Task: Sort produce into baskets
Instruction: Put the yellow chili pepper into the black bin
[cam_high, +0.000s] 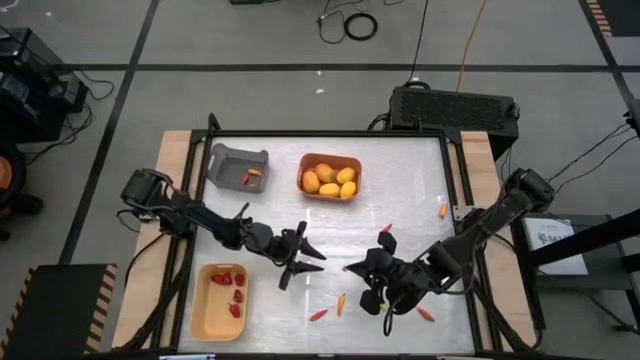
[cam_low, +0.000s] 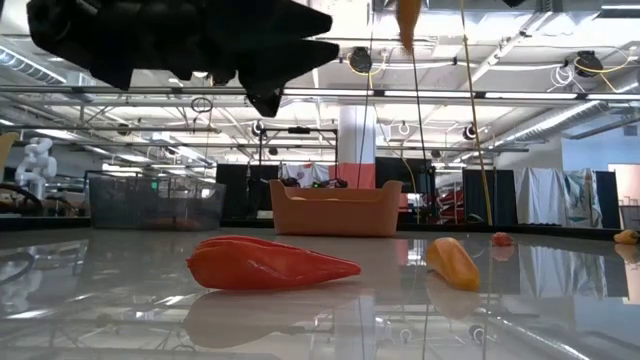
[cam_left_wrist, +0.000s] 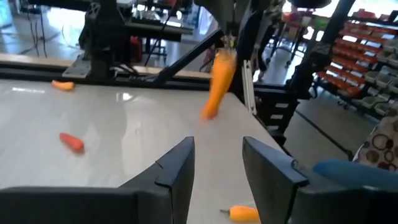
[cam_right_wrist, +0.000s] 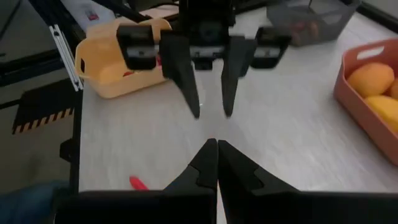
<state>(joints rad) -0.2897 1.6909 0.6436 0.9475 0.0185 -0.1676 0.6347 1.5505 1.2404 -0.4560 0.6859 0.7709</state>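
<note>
mid-table, right tool (cam_high: 349, 268) clenched on chili pepper (cam_left_wrist: 219, 81); left tool (cam_high: 315, 255) released; no legible writing

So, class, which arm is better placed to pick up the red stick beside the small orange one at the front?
Probably left. The left gripper hovers open and empty near the red stick, while the right gripper is shut on an orange chili pepper.

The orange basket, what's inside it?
The orange basket holds five yellow-orange fruits, packed close together. They cover most of the floor, so anything lying beneath them cannot be seen.
</note>
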